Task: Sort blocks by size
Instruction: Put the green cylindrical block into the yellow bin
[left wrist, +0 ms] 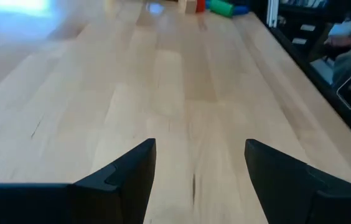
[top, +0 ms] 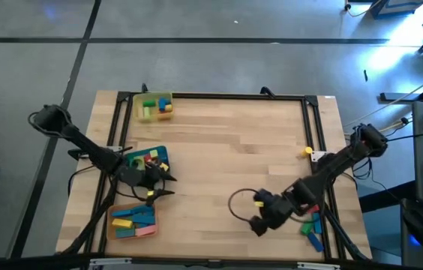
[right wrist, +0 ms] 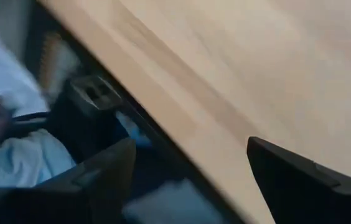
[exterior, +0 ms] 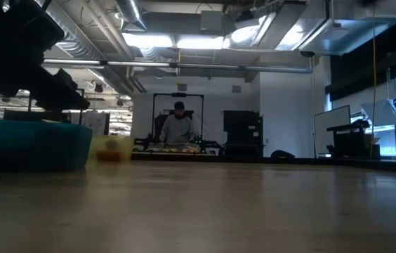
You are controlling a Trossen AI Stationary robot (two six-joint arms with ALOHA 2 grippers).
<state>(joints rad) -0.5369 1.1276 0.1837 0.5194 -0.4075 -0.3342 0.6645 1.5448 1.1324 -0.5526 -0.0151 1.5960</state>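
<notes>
Blocks lie sorted in three trays at the table's left: a yellow tray at the far edge, a blue tray in the middle and an orange tray near the front. A few loose blocks lie at the near right, and they also show far off in the left wrist view. One small yellow block lies by the right edge. My left gripper is open and empty over bare wood, just right of the blue and orange trays. My right gripper is open and empty over the table's near edge, left of the loose blocks.
A black frame runs around the tabletop. A black cable loop hangs from my right gripper. The blue tray stands close in the low view. A person sits far behind the table, and a person's sleeve shows beyond the near edge.
</notes>
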